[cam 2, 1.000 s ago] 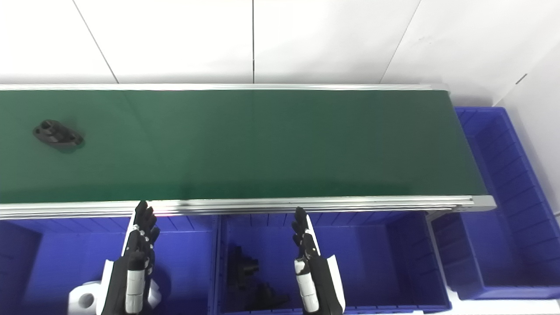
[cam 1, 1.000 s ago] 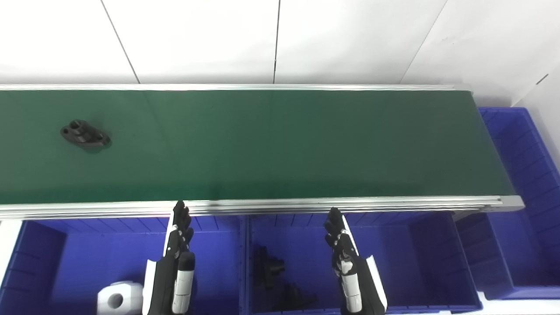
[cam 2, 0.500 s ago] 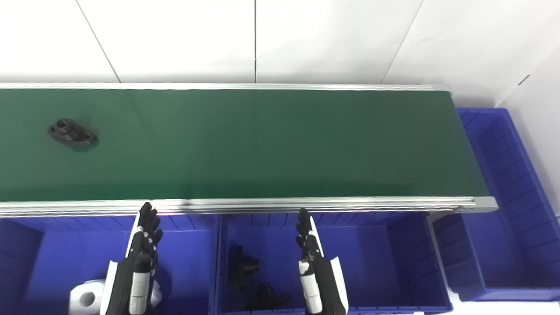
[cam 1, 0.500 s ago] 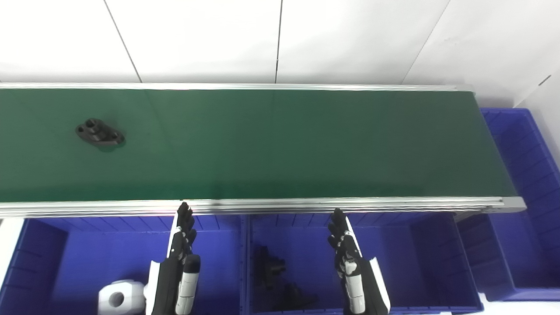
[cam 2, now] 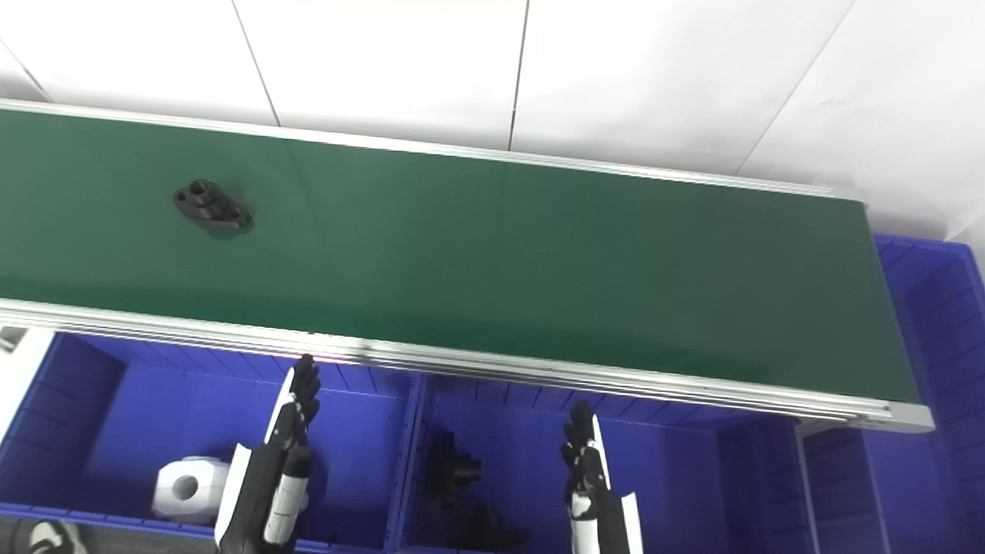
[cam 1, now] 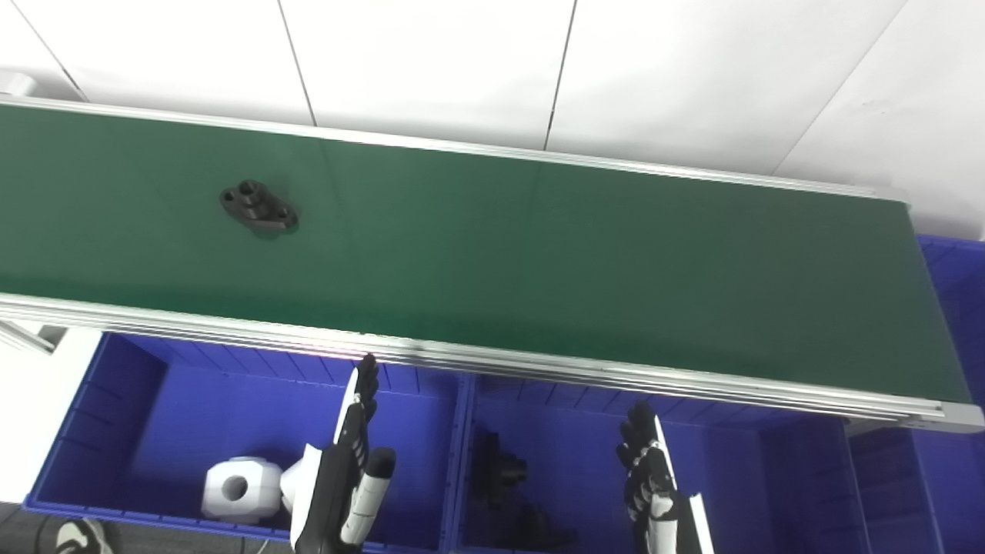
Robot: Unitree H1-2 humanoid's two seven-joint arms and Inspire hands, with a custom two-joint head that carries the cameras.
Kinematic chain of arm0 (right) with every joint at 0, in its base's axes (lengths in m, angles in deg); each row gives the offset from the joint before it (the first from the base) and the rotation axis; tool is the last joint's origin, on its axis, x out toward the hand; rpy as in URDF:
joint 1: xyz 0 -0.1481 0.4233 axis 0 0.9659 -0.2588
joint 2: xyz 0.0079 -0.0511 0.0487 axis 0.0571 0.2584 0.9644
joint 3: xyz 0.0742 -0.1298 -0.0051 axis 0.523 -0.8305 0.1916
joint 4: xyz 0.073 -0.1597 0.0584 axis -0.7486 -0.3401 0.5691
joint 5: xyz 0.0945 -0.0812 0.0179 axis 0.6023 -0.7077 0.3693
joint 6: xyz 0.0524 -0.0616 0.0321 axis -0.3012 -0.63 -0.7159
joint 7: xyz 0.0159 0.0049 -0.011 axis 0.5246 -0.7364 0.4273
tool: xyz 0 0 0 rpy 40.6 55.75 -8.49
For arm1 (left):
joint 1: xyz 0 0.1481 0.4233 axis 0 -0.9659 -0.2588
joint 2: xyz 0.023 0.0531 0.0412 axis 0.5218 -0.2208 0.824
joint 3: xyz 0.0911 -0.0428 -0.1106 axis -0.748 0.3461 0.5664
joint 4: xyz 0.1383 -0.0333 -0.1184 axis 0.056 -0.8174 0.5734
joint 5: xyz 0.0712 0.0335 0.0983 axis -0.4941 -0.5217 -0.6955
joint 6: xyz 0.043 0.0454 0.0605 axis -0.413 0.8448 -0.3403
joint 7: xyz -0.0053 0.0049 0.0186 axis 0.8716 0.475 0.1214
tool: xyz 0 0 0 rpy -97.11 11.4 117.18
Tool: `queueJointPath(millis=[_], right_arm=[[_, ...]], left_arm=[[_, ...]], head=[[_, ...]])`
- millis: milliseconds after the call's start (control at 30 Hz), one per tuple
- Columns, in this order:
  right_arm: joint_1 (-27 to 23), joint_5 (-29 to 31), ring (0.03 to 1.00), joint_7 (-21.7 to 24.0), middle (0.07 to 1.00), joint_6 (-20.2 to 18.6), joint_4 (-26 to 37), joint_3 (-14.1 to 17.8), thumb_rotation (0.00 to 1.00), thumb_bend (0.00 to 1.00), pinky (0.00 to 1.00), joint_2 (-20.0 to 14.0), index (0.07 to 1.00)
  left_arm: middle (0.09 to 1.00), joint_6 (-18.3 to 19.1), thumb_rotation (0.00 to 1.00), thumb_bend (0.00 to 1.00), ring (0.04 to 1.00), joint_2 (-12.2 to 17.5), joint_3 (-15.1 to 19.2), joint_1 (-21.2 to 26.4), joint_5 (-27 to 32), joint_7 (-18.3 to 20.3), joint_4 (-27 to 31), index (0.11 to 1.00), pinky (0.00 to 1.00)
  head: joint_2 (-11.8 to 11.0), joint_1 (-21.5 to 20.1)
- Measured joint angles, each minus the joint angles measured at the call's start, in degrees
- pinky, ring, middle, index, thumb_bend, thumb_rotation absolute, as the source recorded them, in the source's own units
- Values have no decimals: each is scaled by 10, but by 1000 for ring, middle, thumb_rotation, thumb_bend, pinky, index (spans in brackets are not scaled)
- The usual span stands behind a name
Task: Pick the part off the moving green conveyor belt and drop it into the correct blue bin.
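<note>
- White wall panels behind, and a long green belt (cam 1: 539, 261) runs across in front of them with a silver rail on the near edge.
- Black part (cam 1: 258, 208) sits flat on the belt, well over to the left and toward the far edge. Nothing is touching it.
- Blue bins sit below the rail: the left bin (cam 1: 123, 431) has a white block (cam 1: 233, 488) in it, the middle bin (cam 1: 731, 477) holds a few black pieces (cam 1: 500, 469) that look like the same kind as the part, so my guess is that's the target. Another bin (cam 2: 935, 323) sits past the belt's right end.
- What could go wrong: both hands are low over the bins and nowhere near the part, and the belt is moving per the task. Reach late or aim at where it is now and you'd grab air, or just knock it along. It's also flat and low, so fingers could skid over it instead of getting under. Miss it completely and I'd bet it rides off the end into that far bin.
- Left hand (cam 1: 346, 469): fingers straight and pointing up at the rail, holding nothing, tips just short of the rail.
- Right hand (cam 1: 652, 477): same deal, fingers extended, empty, over the middle bin.
</note>
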Motion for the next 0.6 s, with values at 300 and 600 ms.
queueJointPath(millis=[300, 600], right_arm=[[-23, 34, 1000, 26, 1000, 20, -39, 36, 1000, 720, 1000, -28, 1000], [-31, 38, 1000, 40, 1000, 41, -84, 37, 1000, 745, 1000, -20, 1000]], left_arm=[[1000, -35, 958, 683, 943, 1, 5, 18, -23, -30, -65, 1000, 921], [1000, -63, 955, 692, 924, 2, 7, 34, -26, -48, -105, 1000, 880]], head=[[-57, 40], [-103, 32]])
